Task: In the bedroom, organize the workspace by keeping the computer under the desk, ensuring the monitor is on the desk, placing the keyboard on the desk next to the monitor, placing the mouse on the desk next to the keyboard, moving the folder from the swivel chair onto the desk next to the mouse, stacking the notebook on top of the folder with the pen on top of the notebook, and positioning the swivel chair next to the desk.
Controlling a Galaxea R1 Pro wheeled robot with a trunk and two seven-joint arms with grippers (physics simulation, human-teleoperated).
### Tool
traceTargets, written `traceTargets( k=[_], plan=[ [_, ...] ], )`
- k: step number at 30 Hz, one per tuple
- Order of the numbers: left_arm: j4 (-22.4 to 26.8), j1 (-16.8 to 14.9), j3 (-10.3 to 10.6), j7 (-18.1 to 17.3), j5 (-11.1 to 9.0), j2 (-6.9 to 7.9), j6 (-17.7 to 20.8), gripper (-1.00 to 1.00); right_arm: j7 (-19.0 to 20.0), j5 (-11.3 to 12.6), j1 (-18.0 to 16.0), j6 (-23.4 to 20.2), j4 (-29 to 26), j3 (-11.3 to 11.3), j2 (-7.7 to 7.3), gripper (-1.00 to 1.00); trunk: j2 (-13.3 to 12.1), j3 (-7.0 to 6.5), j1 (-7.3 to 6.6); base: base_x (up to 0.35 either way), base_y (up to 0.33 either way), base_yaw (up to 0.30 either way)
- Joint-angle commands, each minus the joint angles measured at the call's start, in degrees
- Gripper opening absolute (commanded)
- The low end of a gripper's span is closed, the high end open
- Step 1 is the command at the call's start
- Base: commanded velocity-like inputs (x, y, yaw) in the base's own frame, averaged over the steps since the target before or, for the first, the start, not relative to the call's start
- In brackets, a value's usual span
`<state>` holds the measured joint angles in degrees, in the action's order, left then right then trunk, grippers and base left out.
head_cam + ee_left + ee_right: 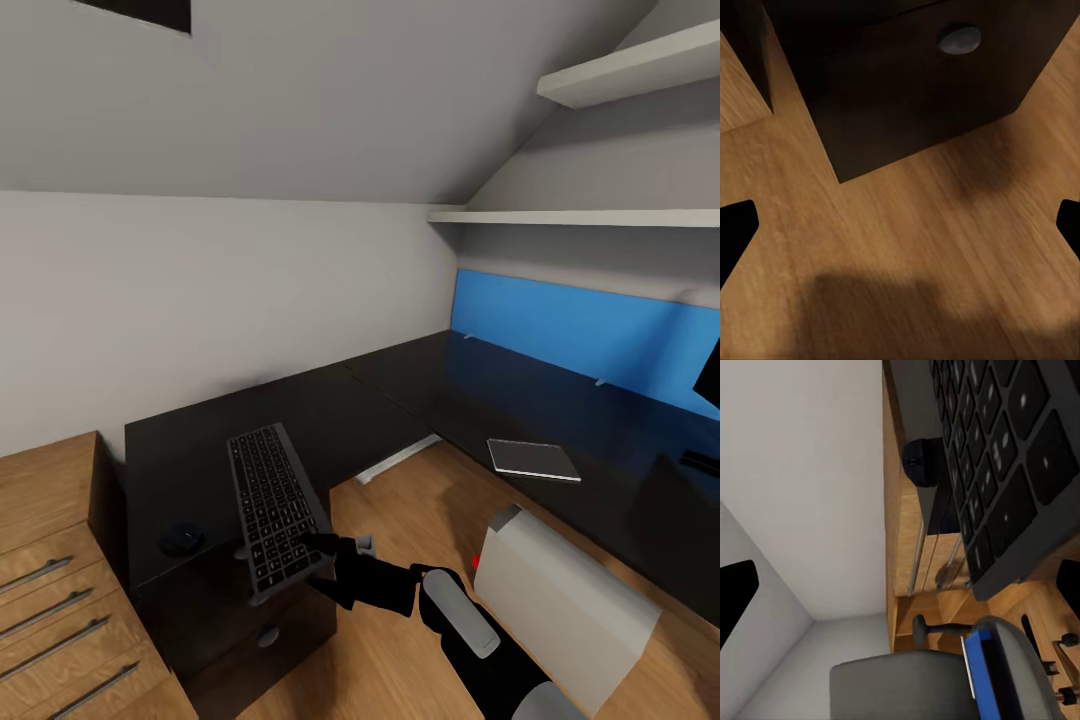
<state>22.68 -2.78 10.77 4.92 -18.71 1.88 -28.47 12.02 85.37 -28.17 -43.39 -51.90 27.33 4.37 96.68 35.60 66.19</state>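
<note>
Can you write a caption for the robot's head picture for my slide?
Right claw is open by the black keyboard on the black desk, beside the mouse.

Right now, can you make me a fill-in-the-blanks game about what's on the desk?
1. The right gripper is open by the near end of the ____.
2. The panel on the wall behind the desk is coloured ____.
3. The small round mouse lies on the desk next to the ____.
4. In the right wrist view, a blue folder rests on the ____.

Missing words: keyboard; blue; keyboard; chair
</note>
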Motion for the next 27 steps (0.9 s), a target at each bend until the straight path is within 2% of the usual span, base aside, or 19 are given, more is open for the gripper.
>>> traceTargets(
  k=[1, 8, 15, 24, 27],
  plan=[
    [0.0, 0.0, 0.5, 0.5, -0.2, 0.06, -0.2, 1.0, 0.3, -0.2, 0.0, -0.1, 0.0, 0.0, 0.01, 1.0, 0.0, 0.05, -0.01, -0.001, -0.002, 0.0],
    [0.0, 0.0, 0.4, 0.6, -0.2, 0.1, -0.1, 1.0, 0.3, -0.2, 0.0, -0.1, 0.0, 0.0, -0.06, 1.0, 0.0, 0.05, -0.01, -0.166, -0.17, 0.0],
    [-0.3, 0.0, 0.4, 0.6, -0.2, 0.11, -0.1, 1.0, 0.3, -0.2, 0.0, -0.1, 0.0, -0.1, -0.15, 1.0, 0.0, 0.05, -0.01, -0.037, -0.218, 0.0],
    [-0.8, 0.0, 0.5, 0.6, -0.2, 0.04, -0.2, 1.0, 2.3, -0.3, 0.0, 0.0, 0.1, -0.2, -0.94, 1.0, 0.0, 0.05, -0.01, -0.001, -0.029, 0.0],
    [-0.8, 0.0, 0.5, 0.6, -0.2, 0.03, -0.2, 1.0, 2.7, -0.3, 0.0, 0.1, 0.1, -0.5, -1.64, 1.0, -1.2, -0.48, -0.66, 0.0, -0.002, 0.0]
  ],
)
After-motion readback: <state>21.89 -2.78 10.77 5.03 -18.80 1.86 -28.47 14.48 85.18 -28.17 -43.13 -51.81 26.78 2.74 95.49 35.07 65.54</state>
